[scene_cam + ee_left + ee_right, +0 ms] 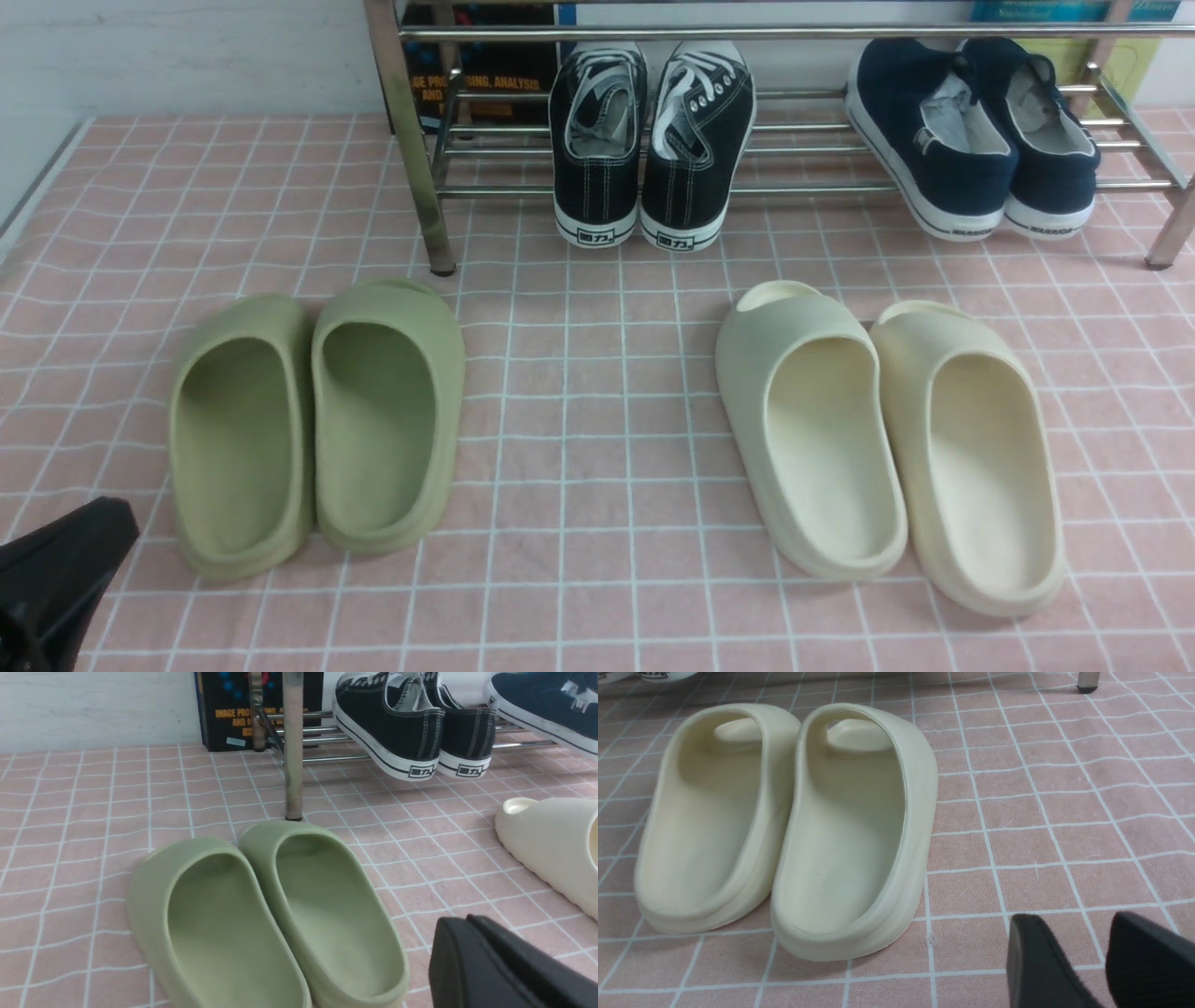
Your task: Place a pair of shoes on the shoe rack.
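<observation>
Nearest, the left gripper (472,933) shows its two fingers pressed together holding nothing, and the right gripper (1104,961) hangs slightly parted and empty by the cream slippers (784,826), so by my judgement the step in hand is only to draw both arms clear without nudging the green slippers (317,420). Farther back, the shoes (652,140) sit side by side on the rack (794,189), long axes running front to back, toes pointing away toward the wall and tilted up, heels overhanging the front bar.

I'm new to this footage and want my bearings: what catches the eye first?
Two pairs of foam slippers on the pink checked cloth: green slippers on the left, cream slippers on the right. Behind them, black canvas lace-up sneakers and navy slip-on shoes sit on the chrome tube shoe rack.
</observation>
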`<state>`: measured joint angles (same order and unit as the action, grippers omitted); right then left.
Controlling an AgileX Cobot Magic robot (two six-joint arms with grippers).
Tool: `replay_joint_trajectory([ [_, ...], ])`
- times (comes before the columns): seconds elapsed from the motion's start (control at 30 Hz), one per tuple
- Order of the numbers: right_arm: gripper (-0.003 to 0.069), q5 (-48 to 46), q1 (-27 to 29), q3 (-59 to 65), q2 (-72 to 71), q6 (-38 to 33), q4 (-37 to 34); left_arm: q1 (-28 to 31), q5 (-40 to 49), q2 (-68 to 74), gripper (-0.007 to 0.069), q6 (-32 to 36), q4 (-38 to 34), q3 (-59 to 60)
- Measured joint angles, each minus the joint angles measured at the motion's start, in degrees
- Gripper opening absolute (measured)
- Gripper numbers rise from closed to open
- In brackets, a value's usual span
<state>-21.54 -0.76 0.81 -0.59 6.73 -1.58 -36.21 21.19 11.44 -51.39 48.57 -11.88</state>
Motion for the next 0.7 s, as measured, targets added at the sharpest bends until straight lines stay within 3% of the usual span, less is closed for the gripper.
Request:
replay_joint_trajectory([
  [0.33,0.0239,0.0,0.0,0.0,0.0,0.0,0.0,1.9,3.03,-1.63,0.0034,1.82,-1.04,0.87],
  [0.43,0.0239,0.0,0.0,0.0,0.0,0.0,0.0,9.55,-3.37,-1.63,0.0036,13.95,-8.8,1.09],
  [0.63,0.0239,0.0,0.0,0.0,0.0,0.0,0.0,25.88,-18.29,-4.53,0.0039,44.48,-38.2,7.34],
  [0.7,0.0239,0.0,0.0,0.0,0.0,0.0,0.0,28.67,-20.78,-6.43,0.0038,51.39,-44.69,9.94],
])
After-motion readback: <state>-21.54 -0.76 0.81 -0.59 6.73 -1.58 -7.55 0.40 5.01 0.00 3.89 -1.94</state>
